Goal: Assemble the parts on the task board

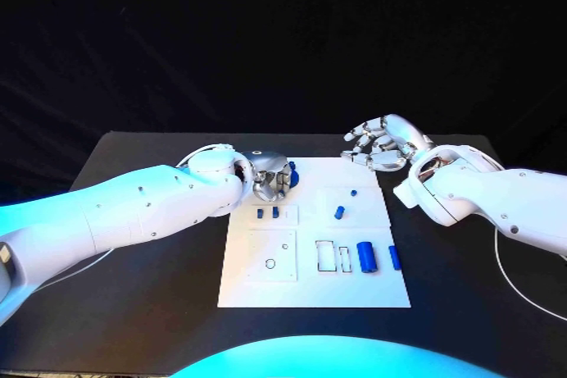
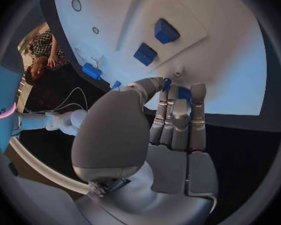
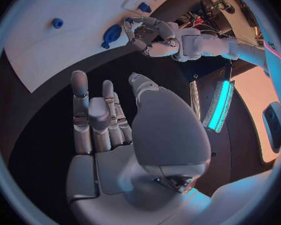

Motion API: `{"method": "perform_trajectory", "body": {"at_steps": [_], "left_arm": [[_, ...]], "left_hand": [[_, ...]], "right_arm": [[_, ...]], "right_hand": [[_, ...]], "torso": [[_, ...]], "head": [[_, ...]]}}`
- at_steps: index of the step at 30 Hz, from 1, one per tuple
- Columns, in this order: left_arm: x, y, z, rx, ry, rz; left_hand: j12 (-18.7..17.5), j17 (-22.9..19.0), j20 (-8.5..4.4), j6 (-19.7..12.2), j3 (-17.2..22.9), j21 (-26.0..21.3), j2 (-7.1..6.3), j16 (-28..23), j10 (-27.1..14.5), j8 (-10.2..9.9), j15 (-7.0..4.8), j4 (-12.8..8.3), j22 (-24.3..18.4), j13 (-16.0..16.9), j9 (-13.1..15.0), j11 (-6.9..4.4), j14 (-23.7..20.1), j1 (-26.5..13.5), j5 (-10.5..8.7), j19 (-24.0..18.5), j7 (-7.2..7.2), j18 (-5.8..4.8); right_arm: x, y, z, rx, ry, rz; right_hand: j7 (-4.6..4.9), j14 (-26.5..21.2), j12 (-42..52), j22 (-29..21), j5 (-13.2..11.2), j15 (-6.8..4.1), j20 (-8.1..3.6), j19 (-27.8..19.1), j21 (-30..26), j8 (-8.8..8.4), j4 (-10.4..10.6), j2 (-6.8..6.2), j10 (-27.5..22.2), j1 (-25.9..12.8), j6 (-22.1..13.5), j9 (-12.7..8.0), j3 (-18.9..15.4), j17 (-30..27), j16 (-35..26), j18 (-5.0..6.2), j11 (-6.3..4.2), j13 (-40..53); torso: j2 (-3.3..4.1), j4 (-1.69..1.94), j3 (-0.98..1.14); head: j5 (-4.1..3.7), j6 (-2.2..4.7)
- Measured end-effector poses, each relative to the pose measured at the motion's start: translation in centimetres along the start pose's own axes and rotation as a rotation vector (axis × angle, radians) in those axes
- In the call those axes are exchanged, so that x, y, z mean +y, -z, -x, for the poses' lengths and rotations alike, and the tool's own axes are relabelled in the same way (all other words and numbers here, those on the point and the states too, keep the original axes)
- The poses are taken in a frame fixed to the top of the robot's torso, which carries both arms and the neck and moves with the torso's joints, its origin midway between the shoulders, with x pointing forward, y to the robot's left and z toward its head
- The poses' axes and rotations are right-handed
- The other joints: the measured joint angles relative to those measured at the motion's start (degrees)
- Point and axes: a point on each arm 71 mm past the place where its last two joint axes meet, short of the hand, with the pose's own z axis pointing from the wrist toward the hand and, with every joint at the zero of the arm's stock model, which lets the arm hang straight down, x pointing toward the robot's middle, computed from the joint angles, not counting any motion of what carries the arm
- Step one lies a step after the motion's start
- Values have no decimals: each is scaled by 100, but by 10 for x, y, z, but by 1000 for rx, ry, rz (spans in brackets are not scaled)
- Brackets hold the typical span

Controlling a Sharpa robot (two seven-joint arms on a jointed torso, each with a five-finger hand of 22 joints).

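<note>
Both arms are smooth white shells, thick and rounded, with small dark screw holes dotted along them. Each ends in a silver metal hand, the left hand [image 1: 272, 178] and right hand [image 1: 380, 144], with jointed fingers and a broad grey domed back. A thin white cable [image 1: 520, 284] trails beside the right arm.

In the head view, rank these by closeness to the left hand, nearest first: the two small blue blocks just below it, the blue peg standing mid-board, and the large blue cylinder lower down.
From the left hand:
1. Two small blue blocks, just below the hand, on the board's left half.
2. Blue peg, mid-board, toward the right.
3. Large blue cylinder, lower right of the board.
</note>
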Motion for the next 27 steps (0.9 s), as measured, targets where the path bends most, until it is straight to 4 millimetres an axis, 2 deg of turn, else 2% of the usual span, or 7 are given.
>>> {"method": "perform_trajectory", "body": {"at_steps": [3,13,27], "left_arm": [[0,5,6,-30,15,-10],[11,19,15,-65,52,-1],[20,18,10,-33,57,32]], "left_hand": [[-1,41,-18,51,0,84,0,50,54,0,1,0,62,0,-3,10,81,0,-2,85,10,-1],[-62,56,-31,91,0,110,-29,50,96,-32,1,0,93,0,-4,7,80,-29,-11,112,9,-2],[-88,40,-31,91,0,110,-54,50,104,-32,1,0,92,-7,-11,0,80,-54,-11,112,9,-1]], "right_arm": [[0,0,0,0,0,0],[0,1,0,1,-1,0],[0,1,0,1,-2,0]], "right_hand": [[-8,0,-20,-10,0,0,0,0,-4,0,0,0,0,0,-8,0,0,0,0,86,0,-8],[-9,0,-109,-28,0,0,0,0,-45,25,-16,-23,3,-23,-9,0,16,-28,-31,86,3,-118],[-9,0,-109,-27,0,0,0,0,-67,24,-16,-22,10,-23,-9,0,16,-28,-31,86,10,-135]], "torso": [[0,2,3],[-3,4,9],[1,4,3]], "head": [[-9,-8],[-5,-11],[10,-8]]}}
